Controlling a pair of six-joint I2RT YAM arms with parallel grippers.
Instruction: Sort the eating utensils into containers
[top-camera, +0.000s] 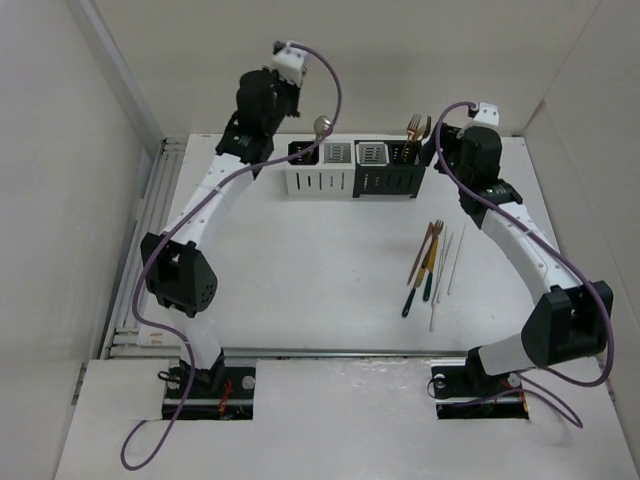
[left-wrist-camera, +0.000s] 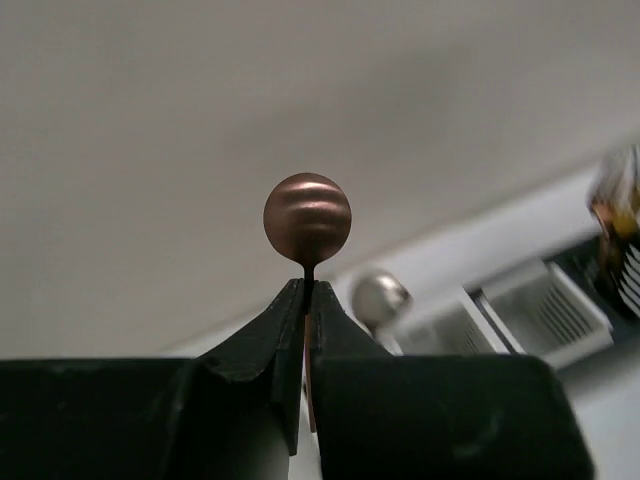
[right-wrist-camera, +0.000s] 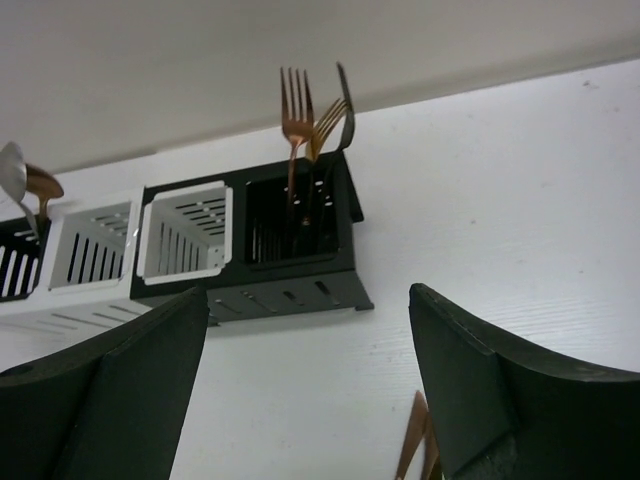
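The containers (top-camera: 355, 180) are a joined row of four holders at the back of the table, black, white, white, black. My left gripper (top-camera: 298, 118) is above their left end, shut on a copper spoon (left-wrist-camera: 307, 220), its handle pinched between the fingertips (left-wrist-camera: 285, 310) and its bowl sticking out past them. A silver spoon (left-wrist-camera: 380, 300) stands behind it in a holder. Several forks (right-wrist-camera: 297, 110) stand in the right black holder (right-wrist-camera: 300, 240). My right gripper (right-wrist-camera: 310, 370) is open and empty over the table, near that holder. Loose utensils (top-camera: 430, 265) lie right of centre.
Walls enclose the table on the left, back and right. A metal rail (top-camera: 150, 250) runs along the left edge. Purple cables (top-camera: 335, 90) loop off both arms. A copper utensil tip (right-wrist-camera: 415, 445) shows just below my right fingers.
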